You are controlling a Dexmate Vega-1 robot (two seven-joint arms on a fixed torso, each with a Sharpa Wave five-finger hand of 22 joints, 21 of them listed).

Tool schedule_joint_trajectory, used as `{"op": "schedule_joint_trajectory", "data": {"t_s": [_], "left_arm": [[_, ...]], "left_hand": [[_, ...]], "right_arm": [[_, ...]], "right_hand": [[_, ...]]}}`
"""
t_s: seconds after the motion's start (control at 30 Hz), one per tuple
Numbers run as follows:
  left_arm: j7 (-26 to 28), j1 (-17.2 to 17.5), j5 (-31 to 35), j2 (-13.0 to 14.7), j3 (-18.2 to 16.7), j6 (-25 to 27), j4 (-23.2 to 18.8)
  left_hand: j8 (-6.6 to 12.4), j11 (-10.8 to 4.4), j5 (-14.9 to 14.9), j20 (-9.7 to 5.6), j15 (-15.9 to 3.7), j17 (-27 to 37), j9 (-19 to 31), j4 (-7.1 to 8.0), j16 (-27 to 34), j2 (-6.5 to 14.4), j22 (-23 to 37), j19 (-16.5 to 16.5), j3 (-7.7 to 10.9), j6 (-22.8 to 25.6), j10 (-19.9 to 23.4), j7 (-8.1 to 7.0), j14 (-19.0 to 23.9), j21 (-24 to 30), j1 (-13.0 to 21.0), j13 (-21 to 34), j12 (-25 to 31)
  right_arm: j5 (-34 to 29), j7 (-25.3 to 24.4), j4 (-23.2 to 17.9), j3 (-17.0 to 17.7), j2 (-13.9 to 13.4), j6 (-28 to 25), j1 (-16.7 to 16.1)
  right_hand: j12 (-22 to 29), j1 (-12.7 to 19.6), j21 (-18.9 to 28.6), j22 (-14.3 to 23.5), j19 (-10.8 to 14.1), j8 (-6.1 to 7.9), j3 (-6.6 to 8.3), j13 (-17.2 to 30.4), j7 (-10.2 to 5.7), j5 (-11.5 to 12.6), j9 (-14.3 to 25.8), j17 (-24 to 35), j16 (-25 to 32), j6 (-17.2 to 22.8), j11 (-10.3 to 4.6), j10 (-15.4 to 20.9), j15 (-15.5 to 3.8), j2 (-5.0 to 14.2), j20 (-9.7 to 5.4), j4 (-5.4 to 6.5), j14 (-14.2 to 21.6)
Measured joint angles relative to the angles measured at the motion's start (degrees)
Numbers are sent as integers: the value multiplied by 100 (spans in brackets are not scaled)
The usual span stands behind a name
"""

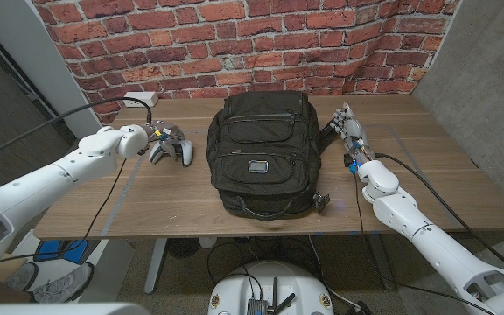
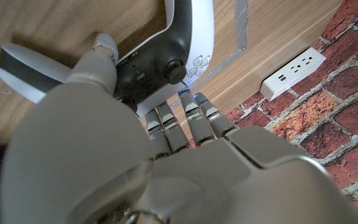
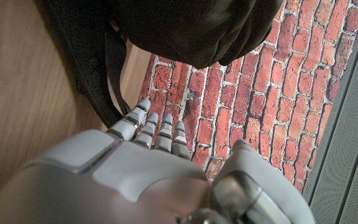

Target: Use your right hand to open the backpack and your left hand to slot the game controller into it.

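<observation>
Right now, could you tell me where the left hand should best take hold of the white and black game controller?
Grip the white and black game controller across its black middle, between the two handles, coming from its left, where the left hand already is; the handles splay out free while the backpack crowds the other side.

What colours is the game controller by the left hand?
White shell with a black centre; the game controller shows best in the left wrist view, also visible in the head view.

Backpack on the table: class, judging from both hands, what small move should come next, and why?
Probably the left hand should close on the game controller, the right hand staying still. The right hand is beside the backpack holding nothing, and the left hand is already at the game controller.
</observation>
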Motion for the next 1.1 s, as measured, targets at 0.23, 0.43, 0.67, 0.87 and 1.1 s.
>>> {"op": "schedule_joint_trajectory", "data": {"t_s": [0.23,0.43,0.67,0.87,1.1], "left_arm": [[0,88,-29,88,-89,70,-189],[-27,179,-50,186,-181,131,-383],[-103,292,-68,295,-291,214,-611],[-148,396,-82,396,-390,283,-811],[-179,584,-113,540,-540,393,-1100]], "left_hand": [[0,-11,0,0,31,0,17,9,0,1,0,0,-24,6,11,4,31,0,-1,-1,-1],[-14,-30,-1,0,-1,0,17,9,0,2,0,0,-24,24,30,-8,62,0,-1,3,-4],[-29,-30,-1,0,-1,4,17,1,0,3,-1,0,-32,24,30,-8,62,0,-3,3,-37],[-38,-30,-1,0,-1,4,17,27,0,4,-1,0,-59,23,30,-8,62,0,-4,3,-38],[-59,-7,-1,0,-1,4,17,32,-1,19,-2,0,-64,21,53,-7,61,0,-19,1,-38]], "right_arm": [[-7,7,-6,-2,0,15,-4],[-17,8,-44,-3,-17,18,-24],[-34,9,-155,8,-82,18,-84],[-62,0,-268,32,-156,16,-161],[-102,-24,-444,66,-271,-3,-282]], "right_hand": [[0,0,0,0,0,0,18,0,0,0,0,-25,0,0,0,0,0,0,0,18,0],[0,0,0,0,0,0,17,0,0,0,0,-26,0,0,0,0,0,0,0,17,0],[0,-23,0,0,0,0,54,0,0,0,0,-26,0,0,0,0,0,24,0,7,0],[0,-47,0,0,0,0,54,0,0,0,0,-53,0,0,0,0,0,-1,0,7,0],[0,-62,0,0,22,0,54,0,0,0,0,-53,0,0,0,0,0,-16,-23,7,0]]}}
